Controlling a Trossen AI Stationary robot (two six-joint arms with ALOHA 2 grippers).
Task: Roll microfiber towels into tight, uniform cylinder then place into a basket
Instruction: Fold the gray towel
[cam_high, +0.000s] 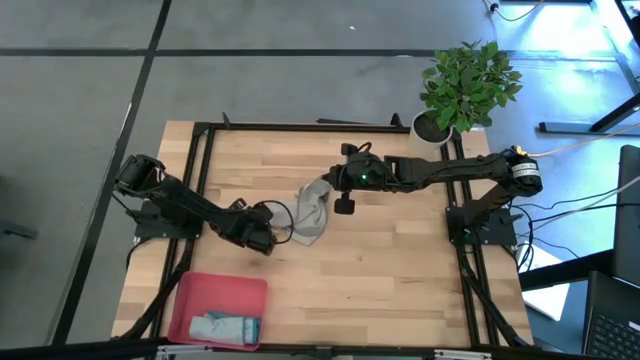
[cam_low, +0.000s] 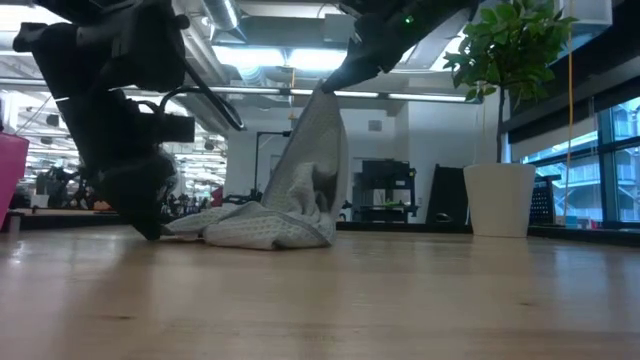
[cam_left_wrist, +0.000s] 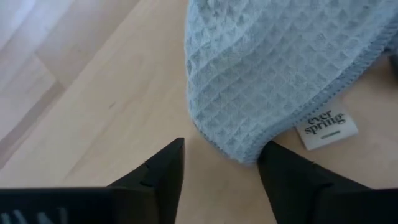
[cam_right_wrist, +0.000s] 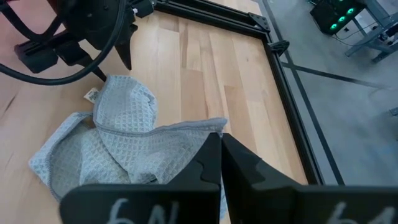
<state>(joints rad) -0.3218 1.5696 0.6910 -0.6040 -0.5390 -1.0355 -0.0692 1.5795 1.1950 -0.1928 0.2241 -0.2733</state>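
The light grey towel (cam_high: 311, 212) is in the middle of the wooden surface (cam_high: 400, 270), and it is not rolled. The right hand (cam_high: 331, 183) is closed on one corner of it and holds this corner up in the air, so in the low view the cloth hangs down from the hand like a tent, while the rest of the towel lies crumpled on the surface. In the right wrist view the two dark fingers (cam_right_wrist: 231, 163) are pressed together with the edge of the grey cloth between them. The left hand (cam_left_wrist: 221, 163) is low at the surface, just beside the other end of the towel. Its fingers stand apart with a moderate gap, and a corner of the waffle cloth comes down between their tips, but the fingers do not squeeze it. A small white label (cam_left_wrist: 325, 129) with the words "ever spring" lies flat on the wood at the hem of the towel, close to one finger. The pink-red basket (cam_high: 205, 292) stands at the near left corner of the surface, well apart from both hands. Inside it lies the pale blue-teal towel (cam_high: 226, 327), bunched into a short roll near one wall. A white pot with a green plant (cam_high: 462, 88) stands on the far right corner of the surface.
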